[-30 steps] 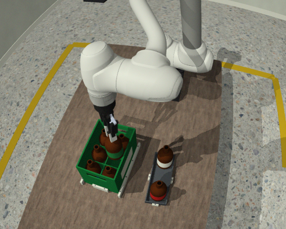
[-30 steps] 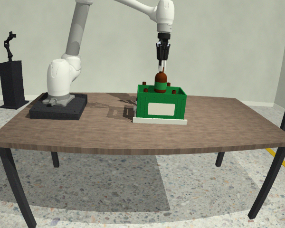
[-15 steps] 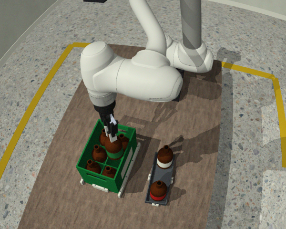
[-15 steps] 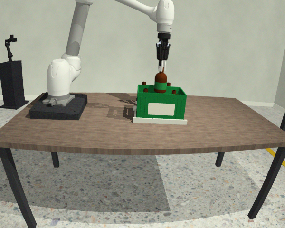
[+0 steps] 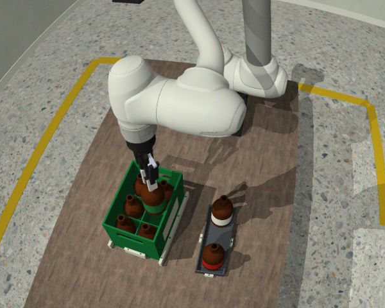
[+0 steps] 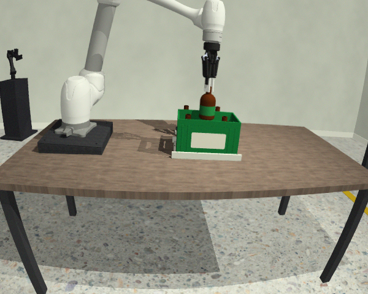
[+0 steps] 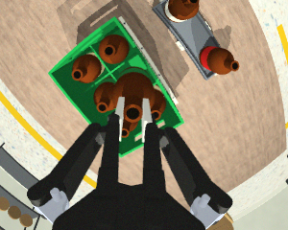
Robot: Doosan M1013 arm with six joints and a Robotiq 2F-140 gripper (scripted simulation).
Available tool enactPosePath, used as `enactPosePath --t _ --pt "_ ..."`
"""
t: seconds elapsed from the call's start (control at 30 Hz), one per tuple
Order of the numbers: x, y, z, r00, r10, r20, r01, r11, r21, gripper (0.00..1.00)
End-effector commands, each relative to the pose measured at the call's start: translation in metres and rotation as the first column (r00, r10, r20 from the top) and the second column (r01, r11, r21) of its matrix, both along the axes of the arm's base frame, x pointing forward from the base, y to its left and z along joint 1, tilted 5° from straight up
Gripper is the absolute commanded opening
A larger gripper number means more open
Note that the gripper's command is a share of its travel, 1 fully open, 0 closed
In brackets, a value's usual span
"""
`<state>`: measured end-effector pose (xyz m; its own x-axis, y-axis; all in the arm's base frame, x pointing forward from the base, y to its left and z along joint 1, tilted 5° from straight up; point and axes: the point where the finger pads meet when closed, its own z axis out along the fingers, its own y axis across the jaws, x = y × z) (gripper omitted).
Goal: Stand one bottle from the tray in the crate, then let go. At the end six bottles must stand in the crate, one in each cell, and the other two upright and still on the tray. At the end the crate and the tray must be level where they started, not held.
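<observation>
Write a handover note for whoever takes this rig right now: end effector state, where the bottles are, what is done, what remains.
End effector: shut on the neck of the green-banded bottle, held upright.
That bottle is partly inside the green crate, its base below the rim, over the one unfilled cell; not seated yet.
Five other bottles stand in the crate.
Tray: white-banded bottle and red-banded bottle upright, untouched.
Done: pick and carry.
Left: lower fully, open, retract straight up. Crate and tray look level.
</observation>
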<state>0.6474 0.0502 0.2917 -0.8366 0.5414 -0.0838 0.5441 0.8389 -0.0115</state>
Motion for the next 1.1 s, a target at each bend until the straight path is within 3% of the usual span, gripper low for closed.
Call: enactPosePath --t 0.0,1.07 --pt "0.0000 0.0000 0.0001 1.000 0.000 0.000 0.000 1.000 0.000 0.00" --pt "0.0005 -0.0005 -0.0083 1.000 0.000 0.000 0.000 1.000 0.000 0.00"
